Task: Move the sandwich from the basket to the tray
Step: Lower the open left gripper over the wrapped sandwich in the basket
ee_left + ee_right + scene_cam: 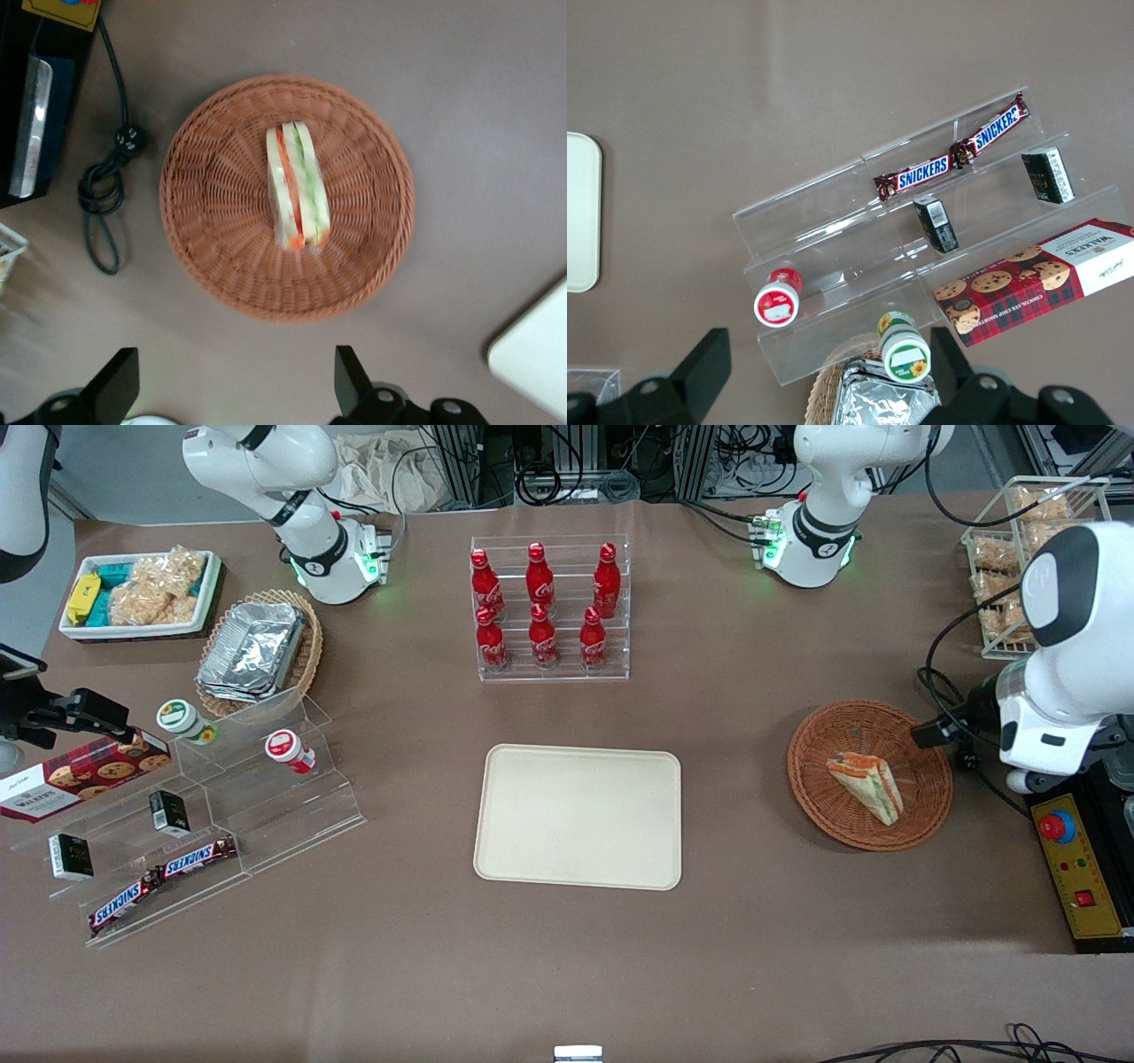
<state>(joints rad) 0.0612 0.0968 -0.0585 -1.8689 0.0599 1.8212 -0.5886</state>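
The sandwich (868, 785) lies in the reddish-brown wicker basket (815, 779) toward the working arm's end of the table. It is a wedge of pale bread with orange-red and green layers. In the left wrist view the sandwich (298, 188) sits at the middle of the basket (213, 221). My left gripper (937, 732) hovers above the table at the basket's rim, on the working arm's side. It is open and empty (235, 385), and its fingers (350, 376) stand wide apart, clear of the basket. The cream tray (578, 816) lies empty at the table's middle, and one corner shows in the left wrist view (536, 354).
A control box with a red button (1076, 864) and a coiled cable (102, 190) lie beside the basket. An acrylic rack of red bottles (549, 607) stands farther from the camera than the tray. A stepped acrylic stand with snacks (195, 815), a tan basket of foil containers (257, 651) and a white bin (137, 593) lie toward the parked arm's end.
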